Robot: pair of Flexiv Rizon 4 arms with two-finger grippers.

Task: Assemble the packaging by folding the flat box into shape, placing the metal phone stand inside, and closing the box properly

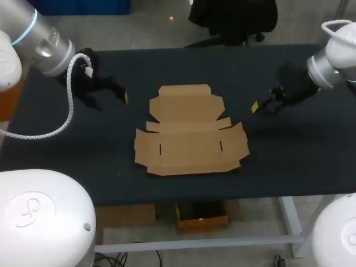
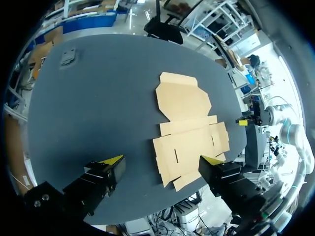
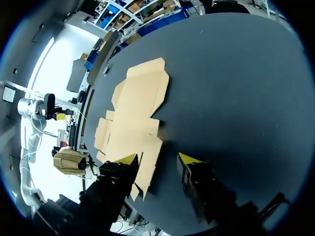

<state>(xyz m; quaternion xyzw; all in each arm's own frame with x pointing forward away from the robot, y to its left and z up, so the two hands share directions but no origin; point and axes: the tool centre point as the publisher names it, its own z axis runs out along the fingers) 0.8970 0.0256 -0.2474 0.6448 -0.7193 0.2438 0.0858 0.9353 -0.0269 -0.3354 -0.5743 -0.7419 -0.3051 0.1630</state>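
The flat brown cardboard box (image 1: 189,130) lies unfolded in the middle of the black table (image 1: 289,156), flaps spread, lid panel toward the far side. My left gripper (image 1: 111,99) hovers left of it, open. In the left wrist view the gripper (image 2: 162,161) has its fingers far apart, with the box (image 2: 189,128) on the table ahead of them. My right gripper (image 1: 264,107) hangs to the right of the box. In its own view the right gripper (image 3: 157,158) is open and holds nothing, above the bare table beside the box. A small grey flat object (image 2: 68,56), perhaps the metal stand, lies at the table's far left corner.
Bare black tabletop (image 2: 98,108) surrounds the cardboard on all sides. My left arm's white cable (image 1: 69,105) hangs over the table's left part. In the head view the left arm hides the far left corner.
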